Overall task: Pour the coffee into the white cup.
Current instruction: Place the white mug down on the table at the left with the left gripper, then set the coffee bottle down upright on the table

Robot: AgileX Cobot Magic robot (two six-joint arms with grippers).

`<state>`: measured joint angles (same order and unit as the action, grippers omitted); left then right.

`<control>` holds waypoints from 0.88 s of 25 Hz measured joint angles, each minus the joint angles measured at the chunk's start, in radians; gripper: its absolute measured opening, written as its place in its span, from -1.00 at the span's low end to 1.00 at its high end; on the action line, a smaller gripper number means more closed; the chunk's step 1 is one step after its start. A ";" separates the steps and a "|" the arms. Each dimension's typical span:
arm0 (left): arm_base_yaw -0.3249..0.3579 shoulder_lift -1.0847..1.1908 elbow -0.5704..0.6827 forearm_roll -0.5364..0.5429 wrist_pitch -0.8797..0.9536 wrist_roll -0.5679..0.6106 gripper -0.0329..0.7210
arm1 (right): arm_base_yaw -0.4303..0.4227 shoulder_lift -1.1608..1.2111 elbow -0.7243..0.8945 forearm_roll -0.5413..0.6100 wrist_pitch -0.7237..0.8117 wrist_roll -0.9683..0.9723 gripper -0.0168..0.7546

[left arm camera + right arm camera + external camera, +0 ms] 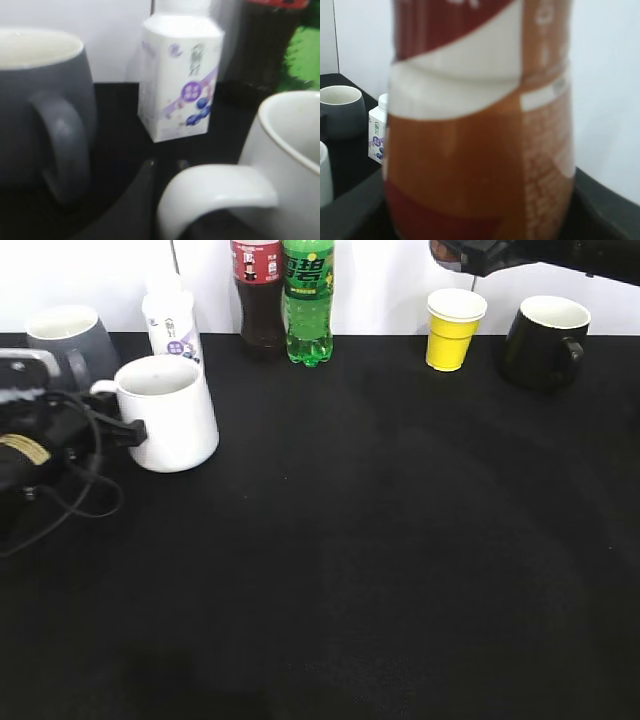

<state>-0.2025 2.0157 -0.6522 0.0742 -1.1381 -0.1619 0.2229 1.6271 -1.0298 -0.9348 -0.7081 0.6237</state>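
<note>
The black table [380, 560] is being viewed at a slant from the front, and its near part is being left bare. At the left edge, the left gripper [130, 432] is being held at the loop handle of the white cup [172, 412]; in the left wrist view the handle [215, 192] is being shown large and close, but whether the jaws are closing on it cannot be told. Behind the cup, a grey mug [65, 337] and a small white carton [172, 325] are being kept near the wall. Further back, a dark cola bottle [259, 292] and a green soda bottle [308, 300] are standing side by side, touching. To the right, a yellow paper cup [452, 329] and a black mug [545, 341] are standing apart. At the top right, the right gripper [470, 255] is being held above the table, its jaws gripping the coffee bottle [480, 125], which is filling the right wrist view.
</note>
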 joint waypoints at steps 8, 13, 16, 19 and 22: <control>0.000 0.037 -0.015 0.006 -0.046 -0.016 -0.45 | 0.000 0.000 0.000 0.000 0.000 0.001 0.38; 0.001 -0.014 0.088 0.017 -0.070 -0.022 -0.28 | 0.000 0.000 0.000 0.000 -0.021 0.001 0.38; 0.001 -0.091 0.168 0.017 -0.067 -0.022 -0.28 | 0.000 0.000 0.000 0.012 -0.019 0.001 0.38; 0.001 -0.200 0.260 0.023 -0.069 -0.022 -0.28 | 0.000 0.000 0.025 0.121 0.036 0.001 0.38; 0.001 -0.277 0.327 0.027 -0.073 -0.023 -0.28 | 0.000 0.000 0.129 0.223 0.051 -0.070 0.38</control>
<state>-0.2013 1.7390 -0.3253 0.1007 -1.2107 -0.1848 0.2229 1.6271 -0.9007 -0.7121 -0.6575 0.5541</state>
